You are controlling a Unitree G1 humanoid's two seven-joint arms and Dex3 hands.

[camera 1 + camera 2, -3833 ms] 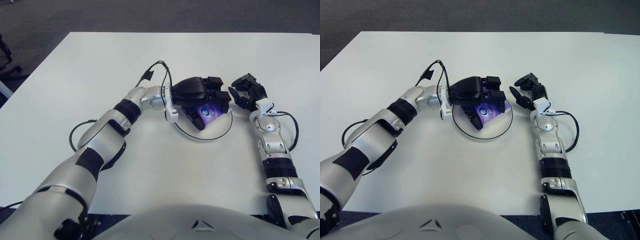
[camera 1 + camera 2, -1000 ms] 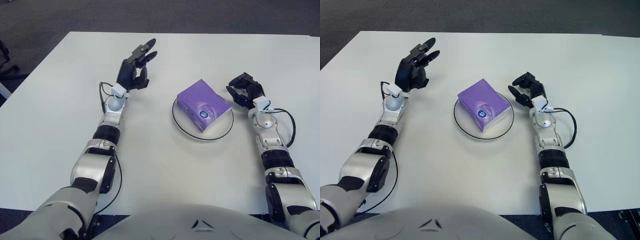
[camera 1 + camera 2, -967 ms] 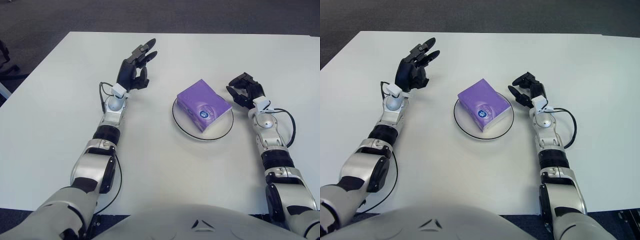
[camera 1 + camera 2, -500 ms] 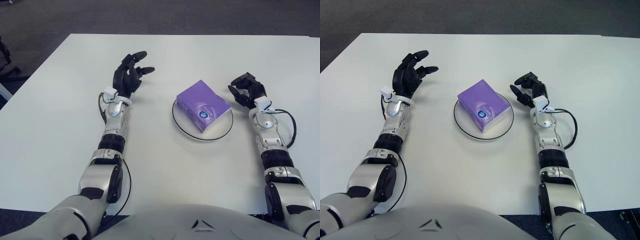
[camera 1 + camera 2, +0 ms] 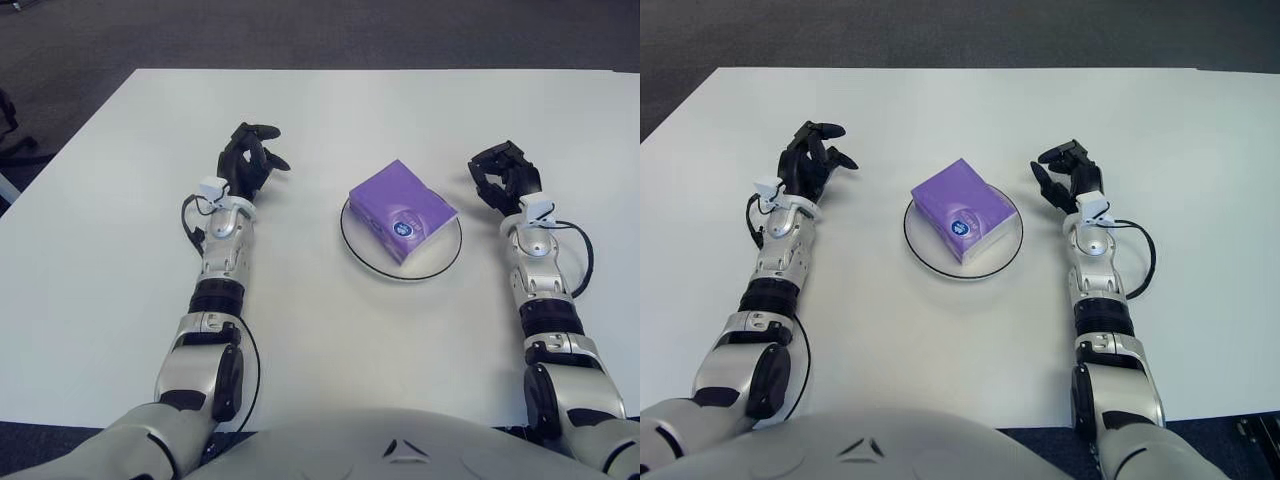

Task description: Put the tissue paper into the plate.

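Note:
A purple tissue pack (image 5: pixel 402 210) lies in the white, dark-rimmed plate (image 5: pixel 440 262) at the middle of the white table; it also shows in the right eye view (image 5: pixel 962 223). My left hand (image 5: pixel 248 160) is to the left of the plate, clear of it, fingers relaxed and empty. My right hand (image 5: pixel 505 175) is just right of the plate, fingers loosely spread and empty. Neither hand touches the pack or the plate.
The white table (image 5: pixel 330 340) carries only the plate and pack. Its far edge runs along the top, with dark floor (image 5: pixel 300 30) beyond. Thin black cables loop beside both forearms.
My left hand has let go of the pack, left it in the plate, and drawn back to the left and towards me. My right hand has barely moved.

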